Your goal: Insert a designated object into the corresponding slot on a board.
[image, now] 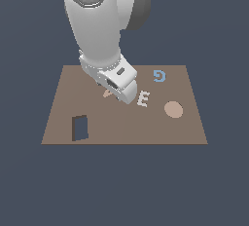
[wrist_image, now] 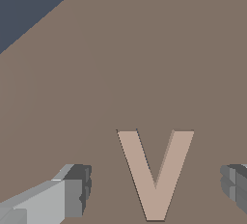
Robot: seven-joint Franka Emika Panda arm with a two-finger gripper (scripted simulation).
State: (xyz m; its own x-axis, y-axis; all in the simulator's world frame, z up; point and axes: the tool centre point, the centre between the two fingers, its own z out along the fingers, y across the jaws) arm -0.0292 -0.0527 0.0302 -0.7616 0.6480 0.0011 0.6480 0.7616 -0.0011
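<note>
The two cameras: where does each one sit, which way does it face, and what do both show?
Exterior view: off the arm, above one board edge, looking down on the large brown board; the white arm shows.
Wrist view: on the wrist, looking down at the pale tan letter piece between the open gripper fingers.
Shared: board, letter piece.

Pale peach letter V (wrist_image: 155,175), brown board (image: 146,127), white E (image: 143,99), blue G (image: 159,76).

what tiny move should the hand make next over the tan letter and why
Probably lower a little, then close. In the wrist view the tan letter lies flat on the board, centred between the open fingers of the hand, which stand clear of it on both sides.
</note>
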